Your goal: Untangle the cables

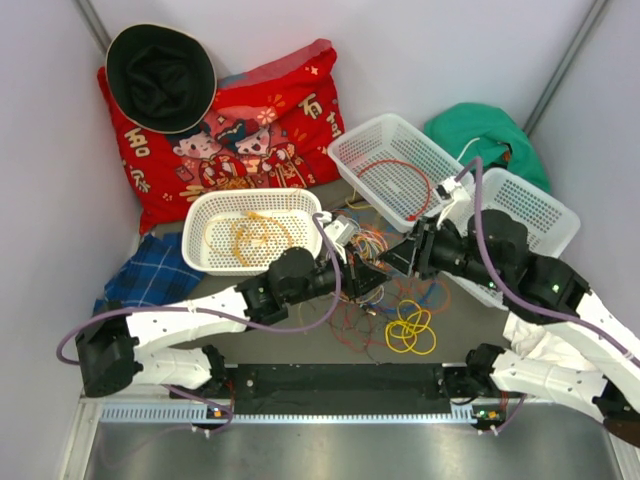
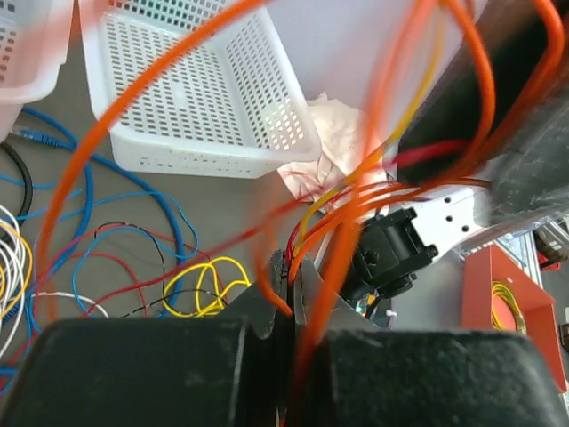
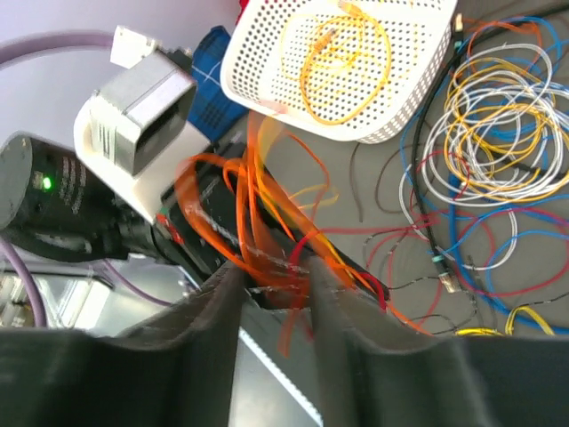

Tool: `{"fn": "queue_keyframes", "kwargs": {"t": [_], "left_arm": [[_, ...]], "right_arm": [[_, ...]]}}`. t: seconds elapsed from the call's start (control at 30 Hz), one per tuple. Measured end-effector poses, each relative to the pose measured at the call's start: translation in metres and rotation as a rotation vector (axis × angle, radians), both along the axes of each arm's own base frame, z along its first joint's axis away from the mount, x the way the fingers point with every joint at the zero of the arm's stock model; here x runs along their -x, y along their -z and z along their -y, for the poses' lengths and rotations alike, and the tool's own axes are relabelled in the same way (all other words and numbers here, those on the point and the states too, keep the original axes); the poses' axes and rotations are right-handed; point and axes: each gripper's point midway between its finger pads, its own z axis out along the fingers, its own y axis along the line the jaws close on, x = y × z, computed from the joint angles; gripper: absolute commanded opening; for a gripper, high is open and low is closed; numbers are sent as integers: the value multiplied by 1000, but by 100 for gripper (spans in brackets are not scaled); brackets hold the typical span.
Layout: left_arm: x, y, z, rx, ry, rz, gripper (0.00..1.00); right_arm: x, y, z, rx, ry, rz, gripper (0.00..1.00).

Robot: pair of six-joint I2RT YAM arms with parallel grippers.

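A tangle of thin red, blue, orange and black cables (image 1: 395, 292) lies mid-table, with a yellow coil (image 1: 411, 330) in front of it. My left gripper (image 1: 368, 272) is shut on a bundle of orange and red cables (image 2: 89, 151), pinched between its tips (image 2: 293, 271) and lifted off the table. My right gripper (image 1: 402, 258) faces it closely. Its jaws (image 3: 276, 280) stand apart, with the same orange cables (image 3: 258, 222) running through the gap. Grey-white and blue coils (image 3: 498, 133) lie on the table beyond.
Three white baskets stand behind: the left one (image 1: 200, 215) holds a yellow-orange cable, the middle one (image 1: 345, 150) a red cable, and another stands at the right (image 1: 545, 205). A red cushion (image 1: 260, 120), black hat (image 1: 160, 75), green cloth (image 1: 490, 135) and blue plaid cloth (image 1: 150, 270) ring the area.
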Motion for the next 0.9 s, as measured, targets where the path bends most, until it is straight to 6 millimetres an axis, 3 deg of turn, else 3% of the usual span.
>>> {"fn": "queue_keyframes", "kwargs": {"t": [0.07, 0.17, 0.33, 0.57, 0.9], "left_arm": [[0, -4, 1, 5, 0, 6, 0], [0, -6, 0, 3, 0, 4, 0], [4, -12, -9, 1, -4, -8, 0], [8, -38, -26, 52, -35, 0, 0], [8, -33, -22, 33, -28, -31, 0]], "right_arm": [[3, -4, 4, -8, -1, 12, 55], [5, -5, 13, -2, 15, 29, 61], [5, -3, 33, 53, 65, 52, 62], [7, -12, 52, 64, 94, 122, 58], [-3, -6, 32, 67, 43, 174, 55]]}}
